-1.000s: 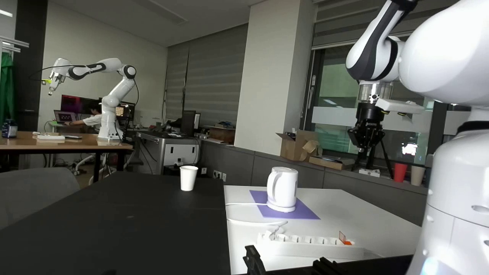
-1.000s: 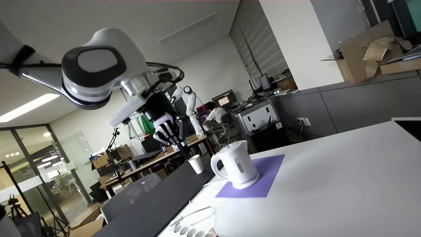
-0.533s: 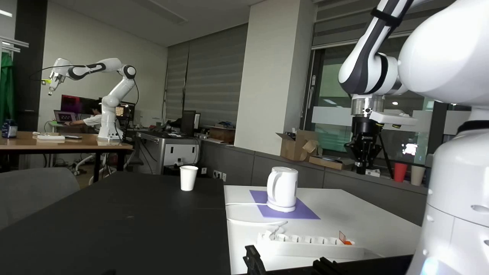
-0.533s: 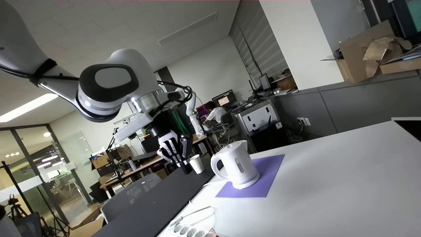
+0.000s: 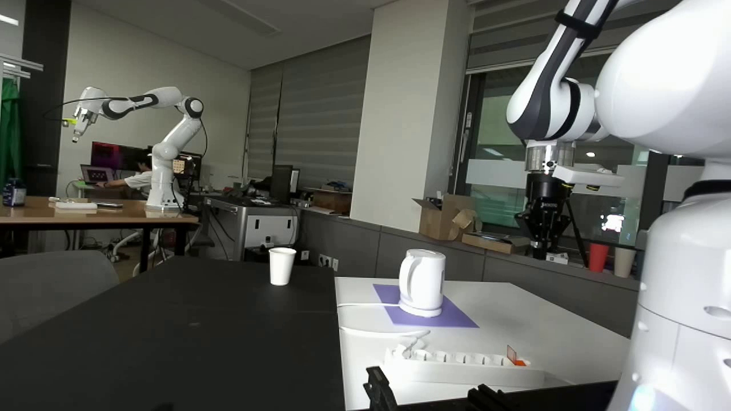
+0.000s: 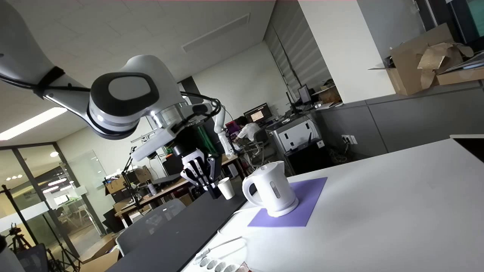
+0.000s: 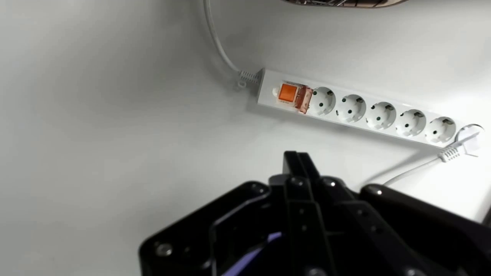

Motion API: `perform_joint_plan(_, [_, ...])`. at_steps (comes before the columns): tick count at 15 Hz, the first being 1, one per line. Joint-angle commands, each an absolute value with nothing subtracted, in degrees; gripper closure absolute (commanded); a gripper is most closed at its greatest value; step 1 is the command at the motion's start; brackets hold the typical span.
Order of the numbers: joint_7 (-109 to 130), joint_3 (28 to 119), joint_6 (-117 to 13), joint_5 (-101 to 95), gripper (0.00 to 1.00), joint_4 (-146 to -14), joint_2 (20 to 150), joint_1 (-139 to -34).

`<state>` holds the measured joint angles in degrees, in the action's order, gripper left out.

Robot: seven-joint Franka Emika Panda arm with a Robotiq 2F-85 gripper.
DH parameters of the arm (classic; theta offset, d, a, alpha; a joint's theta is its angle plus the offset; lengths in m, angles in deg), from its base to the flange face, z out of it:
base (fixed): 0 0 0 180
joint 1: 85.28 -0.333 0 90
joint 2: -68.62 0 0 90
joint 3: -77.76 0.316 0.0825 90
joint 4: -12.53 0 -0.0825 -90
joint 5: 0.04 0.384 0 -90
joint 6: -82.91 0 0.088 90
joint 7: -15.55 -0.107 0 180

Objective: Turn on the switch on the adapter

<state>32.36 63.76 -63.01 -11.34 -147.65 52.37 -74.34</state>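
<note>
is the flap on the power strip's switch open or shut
Open: the flap stands up beside the orange switch, leaving it uncovered.

In both exterior views the cameras are looking across the white table [image 5: 542,319] to its far edge, sharing the electric kettle [image 6: 278,190]; the wrist view is looking steeply down on the power strip [image 7: 366,110] from nearby.

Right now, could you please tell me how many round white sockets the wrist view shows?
5, along the long white power strip: first socket beside the reddish translucent cover, then second, third, fourth, and fifth beside the white plug, which may hide another.
</note>
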Motion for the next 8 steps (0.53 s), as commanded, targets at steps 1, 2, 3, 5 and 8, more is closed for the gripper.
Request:
perform_joint_plan(1, [32.46,64.21,-62.82,-11.14,0.99,-147.62,52.28,-73.97])
perform_joint_plan(2, [32.47,64.21,-62.82,-11.14,0.99,-147.62,52.28,-73.97])
perform_joint_plan(3, [32.47,64.21,-62.82,-11.14,0.99,-147.62,52.28,-73.97])
perform_joint_plan(5, [32.00,64.19,-65.94,-10.91,1.00,-147.63,54.83,-74.21])
perform_joint_plan(8, [32.92,63.96,-70.78,-8.75,1.00,-147.74,60.37,-75.19])
